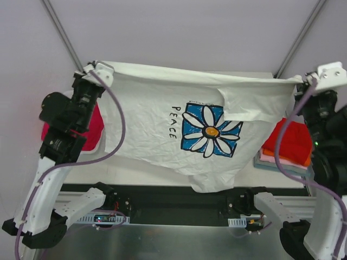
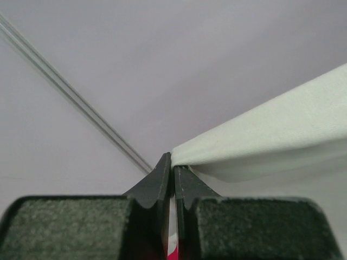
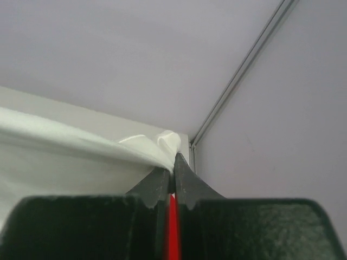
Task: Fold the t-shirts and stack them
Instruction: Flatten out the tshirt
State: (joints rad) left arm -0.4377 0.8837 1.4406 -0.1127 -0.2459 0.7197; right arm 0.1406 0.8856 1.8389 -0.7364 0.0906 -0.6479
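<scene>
While left hand [image 2: 172, 163], right hand [image 3: 173, 162] pinch white tee [image 1: 152, 108] | magenta tee [image 1: 96, 129], stack [image 1: 295, 142] half-hidden

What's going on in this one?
Both arms hold the white daisy-print t-shirt stretched out in the air between them, above the table. The left gripper and the right gripper are each shut on an upper corner. A magenta shirt lies on the left, and a folded stack with a red shirt on top sits on the right.

Left claw [image 1: 97, 70], right claw [image 1: 310, 79] raised, spread apart, clamped.
</scene>
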